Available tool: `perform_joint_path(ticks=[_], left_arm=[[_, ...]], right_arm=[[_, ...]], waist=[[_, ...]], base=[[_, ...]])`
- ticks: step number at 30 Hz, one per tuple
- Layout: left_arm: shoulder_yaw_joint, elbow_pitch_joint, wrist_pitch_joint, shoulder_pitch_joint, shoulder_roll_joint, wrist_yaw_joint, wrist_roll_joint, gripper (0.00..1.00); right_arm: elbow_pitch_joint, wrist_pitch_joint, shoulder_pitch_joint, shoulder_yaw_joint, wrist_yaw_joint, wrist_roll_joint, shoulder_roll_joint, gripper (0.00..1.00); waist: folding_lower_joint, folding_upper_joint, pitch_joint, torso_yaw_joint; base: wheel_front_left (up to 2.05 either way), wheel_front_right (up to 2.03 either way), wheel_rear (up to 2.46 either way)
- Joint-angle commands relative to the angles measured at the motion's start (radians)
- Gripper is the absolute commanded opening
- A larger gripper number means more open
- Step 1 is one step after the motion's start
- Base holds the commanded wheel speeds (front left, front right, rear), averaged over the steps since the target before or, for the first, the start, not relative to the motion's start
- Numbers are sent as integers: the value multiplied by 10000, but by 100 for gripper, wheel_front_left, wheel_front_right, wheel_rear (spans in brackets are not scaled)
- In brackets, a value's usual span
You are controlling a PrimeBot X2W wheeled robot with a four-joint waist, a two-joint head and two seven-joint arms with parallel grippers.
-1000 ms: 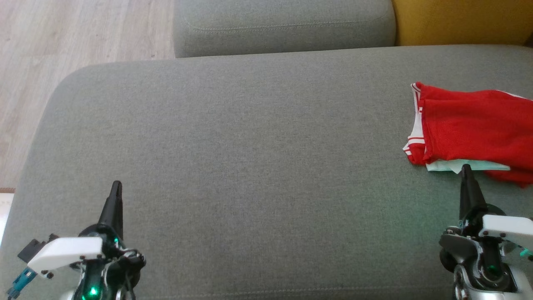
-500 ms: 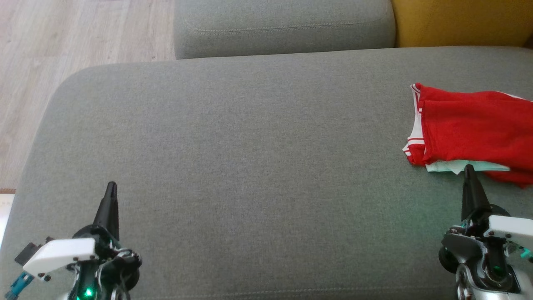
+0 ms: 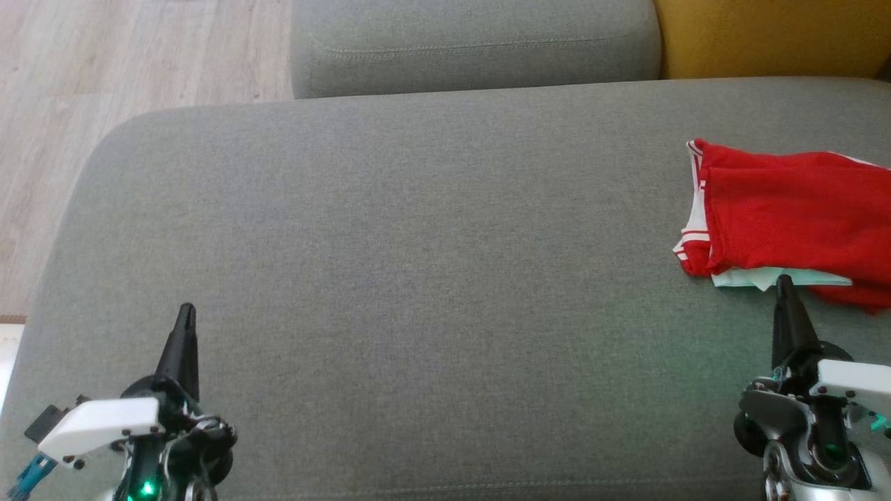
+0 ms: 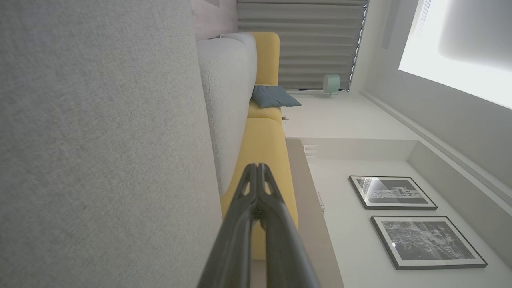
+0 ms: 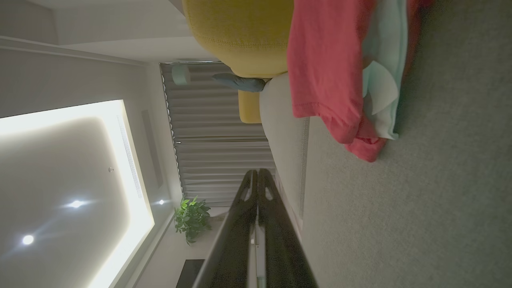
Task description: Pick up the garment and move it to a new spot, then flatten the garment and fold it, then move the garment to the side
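Right hand [image 3: 784, 281] has its two dark fingers pressed together into one narrow point, gripping nothing. In the head view that point sits at the near edge of the garment [image 3: 786, 209]. The right wrist view shows the same hand [image 5: 257, 173] apart from the cloth [image 5: 324, 60].

The garment lies folded at the far right of the sofa seat [image 3: 418, 243], running past the picture's right border. Its top layer is red knit with a fine mesh look, lying in soft flat folds. A white band with red stripes runs down its left edge, and a pale whitish layer shows from under the red along the near side. One red hem curls over at the corner nearest the hand.

The seat is a broad cushion of grey woven fabric with a rounded left corner and a faint seam along its near edge. Left hand [image 3: 186, 310] rests low over its near left part, well apart from the garment, its fingers also closed together with nothing between them [image 4: 258, 167].

Behind the seat stand a grey back cushion [image 3: 473, 49] with a stitched seam and, to its right, a mustard-yellow cushion [image 3: 766, 35]. Pale wood-plank floor [image 3: 139, 56] lies to the left.
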Motion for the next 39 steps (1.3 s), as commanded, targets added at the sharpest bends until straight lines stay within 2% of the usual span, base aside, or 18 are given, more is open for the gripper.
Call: perform_joint_path(ticks=[1, 39], left_arm=[[387, -266, 73, -582, 130, -73, 7, 0], [495, -260, 161, -591, 53, -73, 98, 0]], right_arm=[[-341, 50, -160, 174, 37, 1, -98, 0], [-336, 126, -168, 80, 37, -77, -32, 0]], waist=[[0, 0, 0, 0], [0, 0, 0, 0]], base=[[0, 0, 0], [0, 0, 0]])
